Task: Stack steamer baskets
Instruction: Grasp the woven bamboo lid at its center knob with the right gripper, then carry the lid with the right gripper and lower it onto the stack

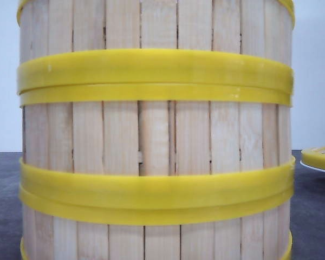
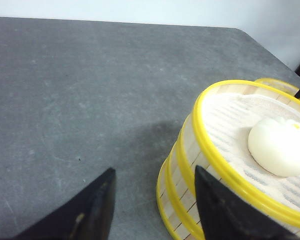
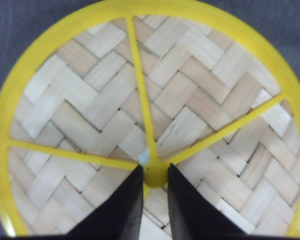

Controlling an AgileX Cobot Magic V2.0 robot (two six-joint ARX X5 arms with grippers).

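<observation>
The steamer baskets (image 1: 154,135) are standing stacked on the grey counter (image 2: 80,100), a white bun (image 2: 280,145) lying in the top one; left fingers (image 2: 97,210) released beside the stack, right fingers (image 3: 122,210) clenching a woven lid's (image 3: 190,100) yellow knob (image 3: 154,175)

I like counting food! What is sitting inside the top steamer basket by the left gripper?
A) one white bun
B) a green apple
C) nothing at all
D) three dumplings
A: the left wrist view shows a single round white bun resting on the pale liner inside the top steamer basket.
</observation>
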